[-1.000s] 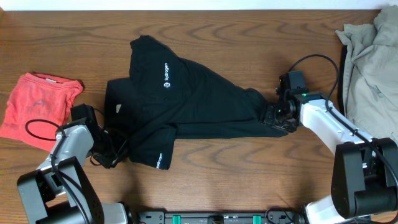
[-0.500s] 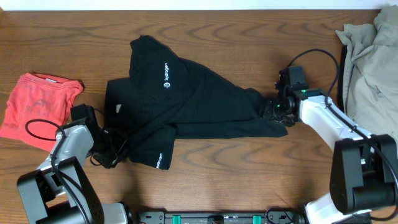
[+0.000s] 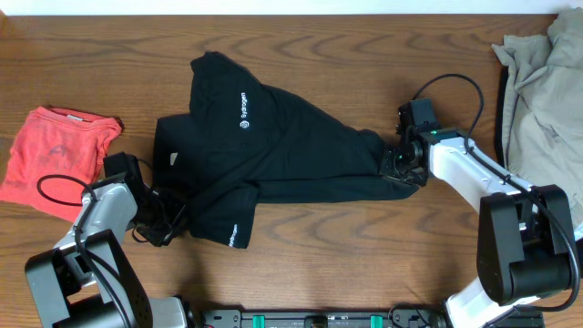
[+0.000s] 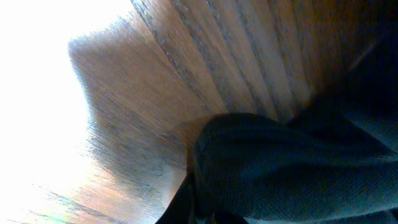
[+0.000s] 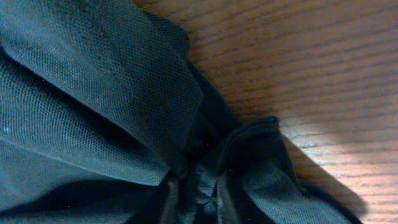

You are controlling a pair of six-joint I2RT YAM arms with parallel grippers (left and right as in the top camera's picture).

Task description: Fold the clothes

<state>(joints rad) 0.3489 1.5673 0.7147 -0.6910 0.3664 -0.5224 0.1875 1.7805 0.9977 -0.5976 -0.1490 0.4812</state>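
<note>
Overhead view. Student: How does the black shirt (image 3: 282, 146) lie?

Instructor: Crumpled across the middle of the wooden table (image 3: 364, 264). Its body tapers rightward to a gathered tip. White logo lettering (image 3: 243, 107) runs along the upper part, and a sleeve (image 3: 228, 223) with more white print points toward the near edge at lower left.

Student: And the claws?

Instructor: The right gripper (image 3: 401, 164) sits at the gathered tip. In the right wrist view the cloth bunches into a tight knot where the fingers meet, so it is pinching the shirt. The left gripper (image 3: 168, 219) is at the shirt's lower-left border. The left wrist view shows a rolled fold of dark fabric on wood, and that claw is pressed together.

Student: What bounds the work area?

Instructor: A coral-red tee (image 3: 55, 155) lies well apart near the left edge. A beige garment (image 3: 547, 91) fills the far right corner and runs out of frame. Bare wood lies along the far edge above the shirt, along the near edge below it, and between the tip and the beige garment.
</note>
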